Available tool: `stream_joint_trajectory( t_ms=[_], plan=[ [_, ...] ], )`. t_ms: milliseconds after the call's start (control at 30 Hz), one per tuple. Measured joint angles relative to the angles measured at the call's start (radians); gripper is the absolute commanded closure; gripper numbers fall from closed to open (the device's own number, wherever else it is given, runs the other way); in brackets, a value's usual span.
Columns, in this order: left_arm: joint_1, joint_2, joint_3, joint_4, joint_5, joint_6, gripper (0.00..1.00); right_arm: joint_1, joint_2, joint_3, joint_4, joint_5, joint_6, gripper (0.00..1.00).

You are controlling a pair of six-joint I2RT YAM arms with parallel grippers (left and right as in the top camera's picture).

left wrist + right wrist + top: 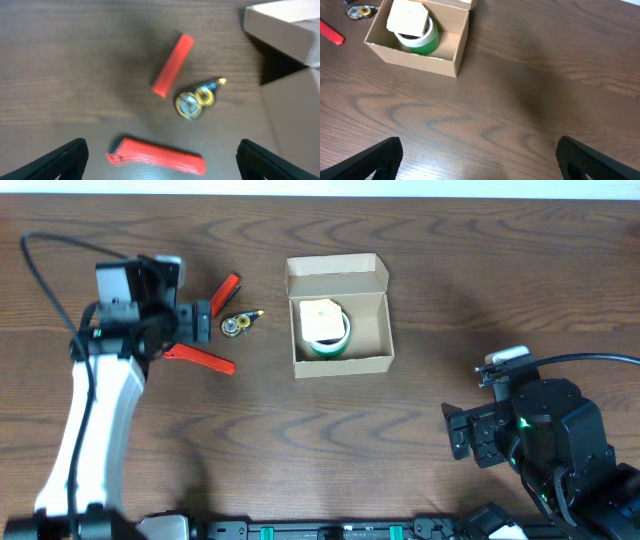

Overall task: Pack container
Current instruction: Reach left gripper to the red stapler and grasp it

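The container (340, 364) is a tan cardboard box standing open mid-table, its flap lid (335, 278) folded back. Inside it lies a green and white roll (326, 330) with a cream card on top. Left of the box, two red bars (227, 288) (203, 359) and a small gold trinket (238, 323) lie on the table. My left gripper (195, 328) hovers open over them; the left wrist view shows the nearer red bar (157, 156) between its black fingers (67, 157), untouched. My right gripper (462, 435) stands open over bare wood at the front right, holding nothing.
The box corner (295, 30) shows at the right edge of the left wrist view, close to the gold trinket (195, 102) and the farther red bar (172, 65). The right wrist view has the box (415, 59) far ahead to the left.
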Motion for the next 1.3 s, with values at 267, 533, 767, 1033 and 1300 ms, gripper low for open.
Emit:
stream_joint_trajectory(
  t_ms=[267,533,767,1033,1300],
  plan=[
    [-0.026,0.246,0.179,0.043,-0.018,0.184,0.05,0.0,0.0,0.0,0.0,0.0,0.0,0.01],
    [-0.104,0.443,0.272,0.095,-0.029,0.285,0.05,0.0,0.0,0.0,0.0,0.0,0.0,0.01],
    [-0.106,0.551,0.273,0.131,-0.029,0.302,0.05,0.0,0.0,0.0,0.0,0.0,0.0,0.01],
    [-0.106,0.583,0.273,0.196,-0.029,0.302,0.05,0.0,0.0,0.0,0.0,0.0,0.0,0.01],
    [-0.111,0.628,0.275,0.23,-0.064,0.294,0.05,0.0,0.0,0.0,0.0,0.0,0.0,0.01]
  ],
)
